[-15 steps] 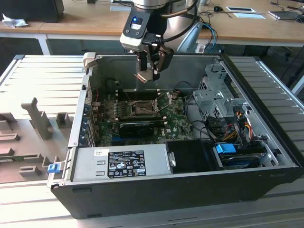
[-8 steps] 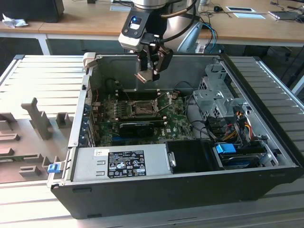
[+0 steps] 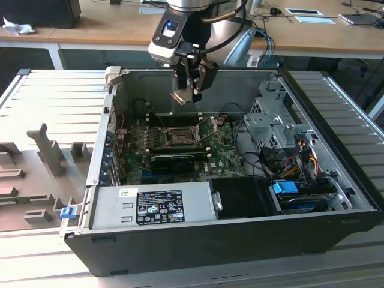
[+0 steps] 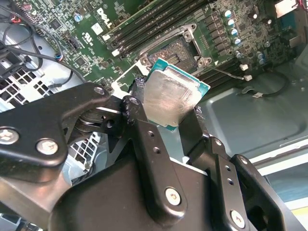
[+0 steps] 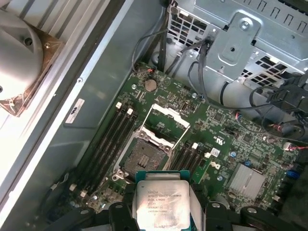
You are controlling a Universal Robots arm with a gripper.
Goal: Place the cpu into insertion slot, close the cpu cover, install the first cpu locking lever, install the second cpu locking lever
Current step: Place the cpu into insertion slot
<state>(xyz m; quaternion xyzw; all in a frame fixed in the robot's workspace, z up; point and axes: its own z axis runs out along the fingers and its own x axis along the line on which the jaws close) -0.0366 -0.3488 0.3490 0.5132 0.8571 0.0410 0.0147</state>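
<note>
The gripper (image 4: 165, 113) pinches the cpu (image 4: 175, 94) by its edges, holding it in the air above the motherboard (image 5: 226, 139). Below it the insertion slot (image 5: 144, 156) lies bare, and just beyond, the cpu cover (image 5: 172, 115) stands swung up. By my judgement no step is finished: placing, closing and locking all remain.

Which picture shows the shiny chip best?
The second wrist view: the cpu is large, its silvery face and green edge plain in the gripper. The first wrist view cuts the cpu off at the picture's edge; the exterior view shows the cpu small, tilted.
</note>
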